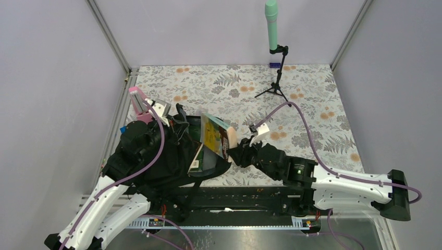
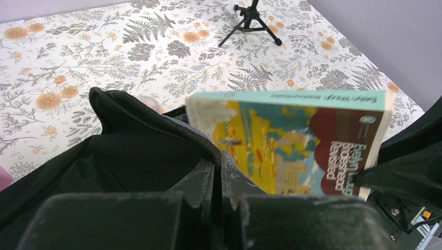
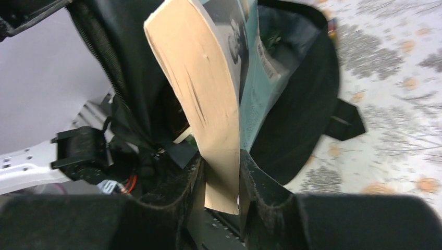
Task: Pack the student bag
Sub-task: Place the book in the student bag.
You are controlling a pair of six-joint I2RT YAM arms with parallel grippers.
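The student bag [image 1: 169,159] slumps open on the table [image 1: 312,99] before the left arm: soft, floppy fabric, best taken at its zip rim. The left jaws are clenched, seemingly on that rim; the right jaws grasp a paperback [image 3: 208,104] by its page edge.

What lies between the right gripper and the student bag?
A paperback book, clamped by its page edge in the right gripper, leaning over the open student bag. The right wrist view shows it.
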